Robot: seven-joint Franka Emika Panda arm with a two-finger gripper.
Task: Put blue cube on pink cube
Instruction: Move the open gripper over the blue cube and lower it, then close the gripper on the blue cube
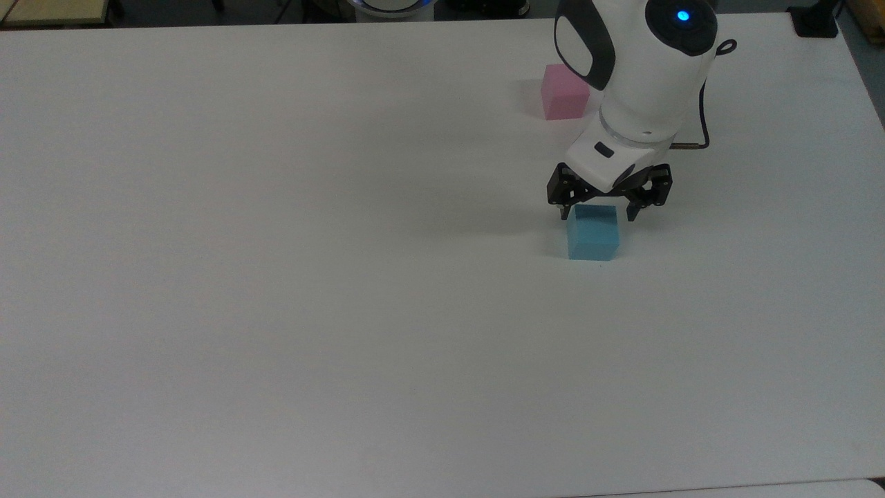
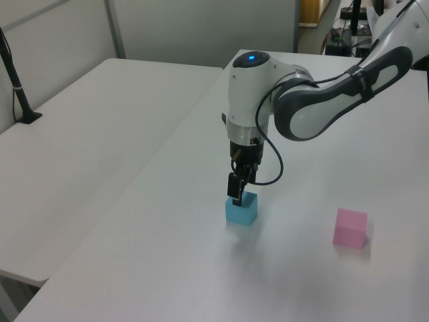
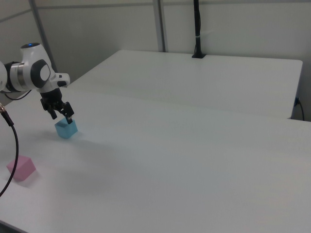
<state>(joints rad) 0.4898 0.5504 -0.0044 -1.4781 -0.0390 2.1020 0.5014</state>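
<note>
The blue cube rests on the white table. My gripper hangs directly over it, open. Its black fingers stand on either side of the cube's top edge, and I cannot tell whether they touch it. The pink cube sits alone on the table, farther up in the top view, to the right in the left view, and toward the lower left in the right view. The white arm hides the table just behind the blue cube.
A black cable loops beside the wrist. A second white table adjoins this one, with a black post clamped to it. The table's far corner holds a black mount.
</note>
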